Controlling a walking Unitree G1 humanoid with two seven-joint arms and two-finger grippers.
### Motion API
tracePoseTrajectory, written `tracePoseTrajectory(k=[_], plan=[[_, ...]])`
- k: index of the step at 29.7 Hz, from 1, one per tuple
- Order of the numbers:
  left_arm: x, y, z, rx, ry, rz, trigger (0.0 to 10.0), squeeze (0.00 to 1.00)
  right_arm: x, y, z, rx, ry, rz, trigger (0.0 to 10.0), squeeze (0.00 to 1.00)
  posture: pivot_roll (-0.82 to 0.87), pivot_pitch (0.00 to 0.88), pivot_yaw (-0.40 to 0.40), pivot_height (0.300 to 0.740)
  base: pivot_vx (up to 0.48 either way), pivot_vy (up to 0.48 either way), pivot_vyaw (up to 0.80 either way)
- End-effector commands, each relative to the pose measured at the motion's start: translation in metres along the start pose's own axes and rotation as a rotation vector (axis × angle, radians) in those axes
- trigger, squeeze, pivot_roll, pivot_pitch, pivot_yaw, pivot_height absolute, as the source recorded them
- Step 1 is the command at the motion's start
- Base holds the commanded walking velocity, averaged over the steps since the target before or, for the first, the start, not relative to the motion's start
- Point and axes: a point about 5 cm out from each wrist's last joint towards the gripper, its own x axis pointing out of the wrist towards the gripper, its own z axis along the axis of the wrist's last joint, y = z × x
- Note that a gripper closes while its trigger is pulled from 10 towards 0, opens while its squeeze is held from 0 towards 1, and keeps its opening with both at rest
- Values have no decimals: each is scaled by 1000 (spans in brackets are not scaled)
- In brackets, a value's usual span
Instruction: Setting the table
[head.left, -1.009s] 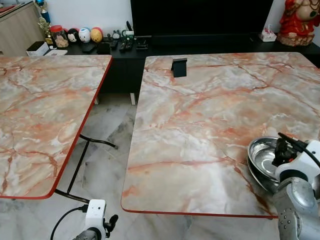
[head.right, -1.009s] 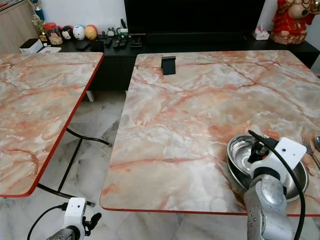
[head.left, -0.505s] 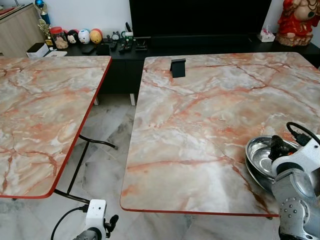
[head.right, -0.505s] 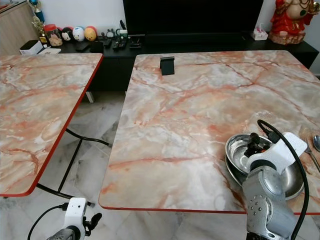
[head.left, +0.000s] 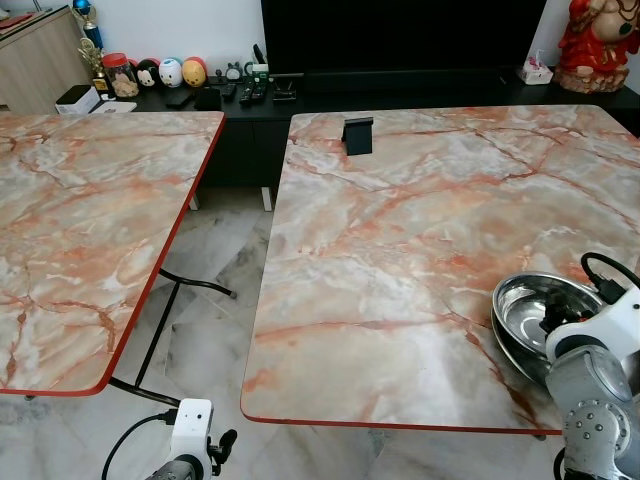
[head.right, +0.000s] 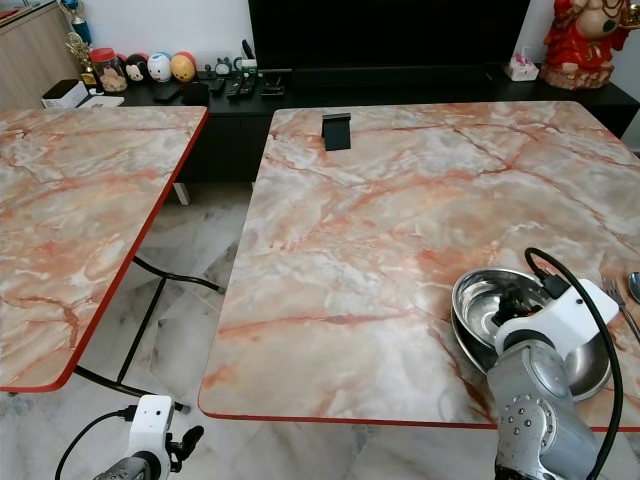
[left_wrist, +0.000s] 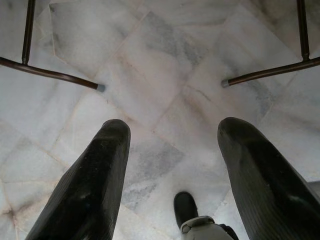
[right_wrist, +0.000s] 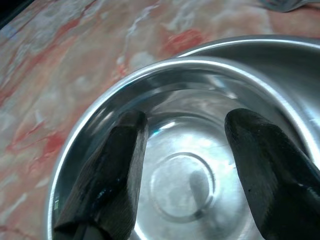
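Two stacked steel bowls (head.right: 478, 303) sit near the front right corner of the marble table (head.right: 380, 230). My right gripper (right_wrist: 187, 120) is open, and both black fingers (right_wrist: 122, 165) reach down inside the top bowl (right_wrist: 185, 180) without clamping its rim. In the eye views the white wrist (head.right: 555, 322) covers part of the bowls. A fork (head.right: 613, 296) and a spoon (head.right: 635, 285) lie just to the right of the bowls. My left gripper (left_wrist: 175, 125) hangs open and idle, high over the tiled floor.
A small black stand (head.left: 357, 135) sits at the table's far left. A second marble table (head.left: 80, 230) stands to the left across a floor gap. Behind is a dark TV console (head.left: 250, 95) with jars, remotes and a red figurine (head.left: 598, 45).
My right wrist has sunk a little and drifted right over the bowls, its cable looping higher. The bowls and my left arm have stayed put.
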Motion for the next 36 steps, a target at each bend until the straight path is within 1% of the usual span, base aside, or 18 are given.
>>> tracePoseTrajectory(k=[1, 23, 33, 36], plan=[[0, 1, 1, 14, -1, 1, 10000, 0, -2, 0, 6, 5, -17, -5, 10000, 0, -79, 0, 50, 740, 0, 0, 0], [0, 1, 2, 12, -4, 1, 10000, 0, 0, -13, 21, -8, -46, -50, 10000, 0, -82, 0, 52, 740, 0, 0, 0], [1, 0, 4, 15, -10, -4, 10000, 0, -2, -15, 16, -23, -16, -52, 10000, 0, -83, 0, 52, 740, 0, 0, 0], [1, 0, 5, 14, -13, -3, 10000, 0, -5, -19, 14, -27, -9, -64, 10000, 0, -86, 0, 54, 740, 0, 0, 0]])
